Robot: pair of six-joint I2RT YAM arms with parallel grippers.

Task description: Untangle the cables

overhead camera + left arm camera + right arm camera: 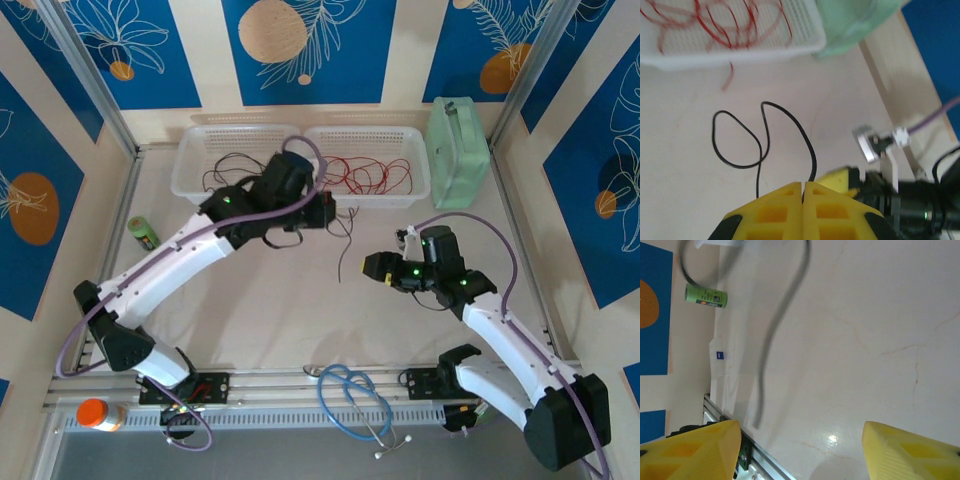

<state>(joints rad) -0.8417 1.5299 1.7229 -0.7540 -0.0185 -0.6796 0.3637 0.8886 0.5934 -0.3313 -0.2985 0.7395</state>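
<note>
Black cables (228, 172) are seen bunched in the left basket (240, 131); one black strand (765, 131) is pinched between the fully closed fingers of the left gripper (803, 186) and looped above the table (270, 310); red cables (372, 176) are piled in the right basket (360, 131); the right gripper (801, 427) is spread wide, with nothing gripped.
</note>
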